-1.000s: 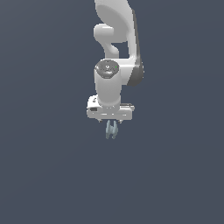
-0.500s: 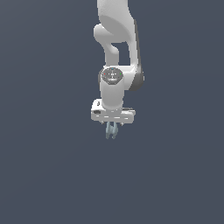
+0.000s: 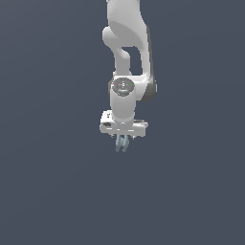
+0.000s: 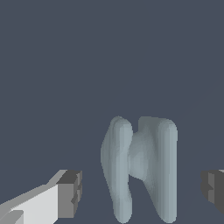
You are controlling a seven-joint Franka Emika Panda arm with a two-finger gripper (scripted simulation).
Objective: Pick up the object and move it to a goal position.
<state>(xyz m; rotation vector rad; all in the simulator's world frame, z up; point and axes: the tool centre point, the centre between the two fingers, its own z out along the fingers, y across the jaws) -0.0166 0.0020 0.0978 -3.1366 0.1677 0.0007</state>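
Observation:
The object (image 4: 140, 162) is a small pale blue-grey piece with two rounded upright lobes joined in the middle. In the wrist view it lies between the two dark fingertips of my gripper (image 4: 142, 190). There is a gap on each side, so the fingertips do not touch it. The gripper is open. In the exterior view the object (image 3: 122, 143) shows just under the white hand, with the gripper (image 3: 123, 138) pointing straight down over it. No goal marker shows in either view.
The white arm (image 3: 127, 57) comes down from the top of the exterior view. Around it there is only a flat dark grey-blue surface (image 3: 52, 191), with no other objects or edges in sight.
The hand has come down a little towards the object, and the wrist has dropped with it. The object has stayed where it was.

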